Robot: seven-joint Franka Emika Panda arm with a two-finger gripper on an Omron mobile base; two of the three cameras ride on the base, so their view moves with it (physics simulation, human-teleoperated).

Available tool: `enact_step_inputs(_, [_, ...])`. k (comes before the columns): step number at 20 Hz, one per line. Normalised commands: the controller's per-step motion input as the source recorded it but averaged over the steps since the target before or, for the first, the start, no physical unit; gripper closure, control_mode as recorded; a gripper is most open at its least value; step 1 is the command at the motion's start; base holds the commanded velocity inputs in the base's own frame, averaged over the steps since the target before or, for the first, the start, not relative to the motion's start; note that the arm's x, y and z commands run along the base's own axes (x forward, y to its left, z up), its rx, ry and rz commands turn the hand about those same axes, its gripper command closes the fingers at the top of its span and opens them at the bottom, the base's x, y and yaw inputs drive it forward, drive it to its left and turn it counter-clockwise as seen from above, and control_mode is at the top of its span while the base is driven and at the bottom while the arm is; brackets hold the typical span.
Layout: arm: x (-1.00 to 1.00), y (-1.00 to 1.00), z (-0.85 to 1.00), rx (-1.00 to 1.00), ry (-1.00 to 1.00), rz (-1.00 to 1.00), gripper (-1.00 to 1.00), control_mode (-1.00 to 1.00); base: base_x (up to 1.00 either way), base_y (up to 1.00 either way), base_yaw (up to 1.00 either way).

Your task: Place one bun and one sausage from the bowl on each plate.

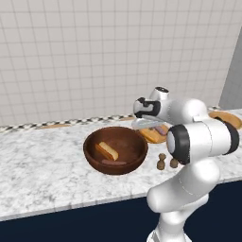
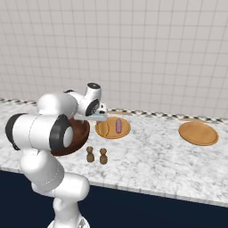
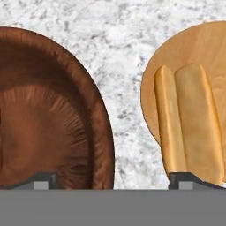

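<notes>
1. The fingers [image 3: 112,178] stand wide apart with nothing between them; one dark tip [image 3: 42,180] sits over the bowl's inside and the other over the end of a bun.
2. In the hand view that bun [image 3: 190,126], split lengthwise into two tan halves, lies on the near plate [image 3: 185,57], just beside the bowl with a strip of marble between them.
3. The bowl [image 1: 116,150], deep and dark reddish-brown, stands on the desk [image 1: 42,170] to the left of the near plate. Inside it lie a second bun [image 1: 108,151] and, at the front of the floor, a sausage [image 1: 113,162].
4. From the right base view the near plate [image 2: 124,130] carries a sausage [image 2: 118,125] next to the bun [image 2: 103,128].
5. The far plate [image 2: 198,132] lies well apart to the right on the desk, its flat tan surface bare.
6. Two small brown shakers [image 2: 96,155] stand side by side near the front of the desk, in front of the near plate and just right of the bowl.
7. A tiled wall [image 1: 94,52] rises behind the desk.
</notes>
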Motion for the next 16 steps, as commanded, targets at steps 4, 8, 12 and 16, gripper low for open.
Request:
enact_step_inputs(4, [0.00, 0.79, 0.13, 0.00, 0.19, 0.11, -1.00, -1.00, 0.00, 0.00, 0.00])
enact_step_inputs(8, [-0.10, 0.70, 0.01, 0.00, 0.27, 0.15, -1.00, -1.00, 0.00, 0.00, 0.00])
enact_step_inputs(12, [-0.05, 0.74, 0.00, 0.00, 0.30, 0.15, -1.00, -1.00, 0.00, 0.00, 0.00])
enact_step_inputs(16, [-0.16, 0.71, -0.08, 0.00, 0.20, 0.14, -1.00, -1.00, 0.00, 0.00, 0.00])
